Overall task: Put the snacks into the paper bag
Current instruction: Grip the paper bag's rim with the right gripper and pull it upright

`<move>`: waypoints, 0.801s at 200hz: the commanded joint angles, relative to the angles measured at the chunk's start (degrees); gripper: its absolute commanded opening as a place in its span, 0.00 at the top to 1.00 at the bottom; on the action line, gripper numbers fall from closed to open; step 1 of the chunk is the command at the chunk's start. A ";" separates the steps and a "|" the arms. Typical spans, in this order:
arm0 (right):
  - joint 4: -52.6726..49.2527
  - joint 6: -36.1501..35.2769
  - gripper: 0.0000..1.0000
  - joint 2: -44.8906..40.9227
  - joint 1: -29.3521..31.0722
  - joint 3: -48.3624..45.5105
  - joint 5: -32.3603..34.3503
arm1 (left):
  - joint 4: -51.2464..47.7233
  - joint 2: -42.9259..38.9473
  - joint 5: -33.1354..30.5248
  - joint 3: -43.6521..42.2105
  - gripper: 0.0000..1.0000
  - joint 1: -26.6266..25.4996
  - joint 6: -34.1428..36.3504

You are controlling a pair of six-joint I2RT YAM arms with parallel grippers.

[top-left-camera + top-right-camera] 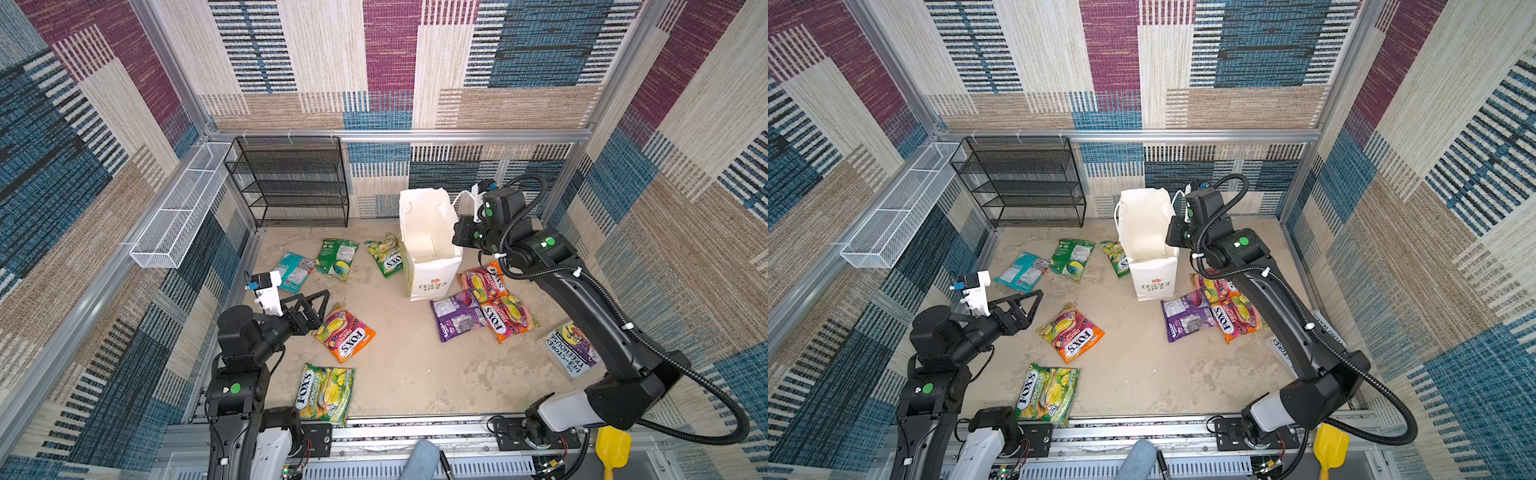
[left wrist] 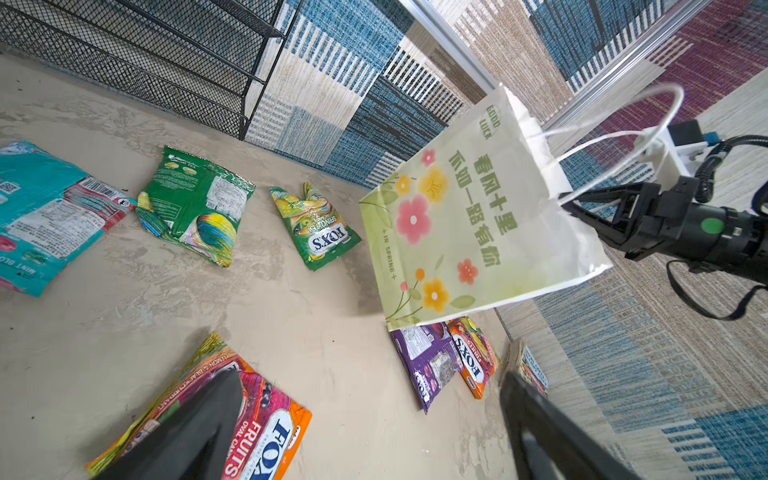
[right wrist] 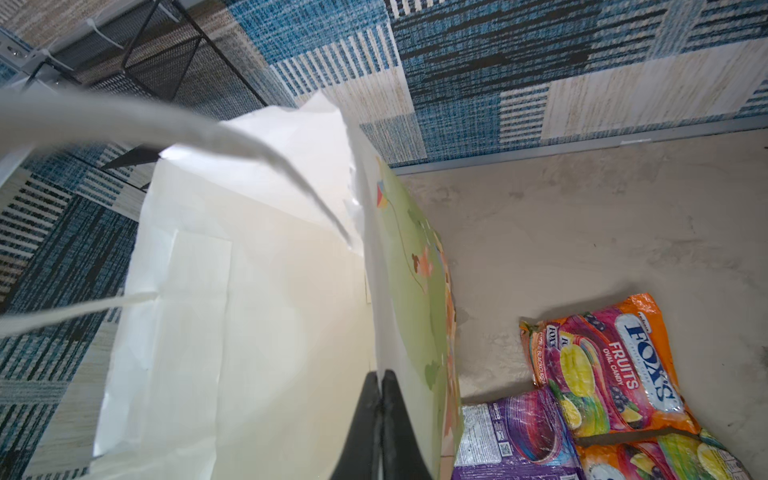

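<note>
Eight packets lie flat on the worktop, and none shows inside the paper bag. The bag stands upright toward the back, right of the middle, with its mouth open and its white inside bare as far as can be seen.

The bag is light and probably held at one spot only, so a push from a packet coming in could fold a wall inward or tip it. A pull from the arm might tear the rim. The cord handles loop over the mouth on that side and could catch a packet corner. A green-yellow packet lies flat close to the bag's left wall. Dragging it could shift the bag. The packets are glossy and flat on the worktop, so a grasp may slip or scoop up nothing.

The right hand has its fingers pressed together, pinching the top edge of the bag's flowered right wall. The left hand is spread as wide as it goes and holds nothing. It hovers well above the orange-pink packet near the worktop's middle, and it does not touch the packet.
</note>
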 commanded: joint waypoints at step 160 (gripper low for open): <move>6.74 -4.62 1.00 -5.25 0.10 -16.55 -19.80 | 1.11 -1.19 -2.32 0.30 0.01 0.78 0.05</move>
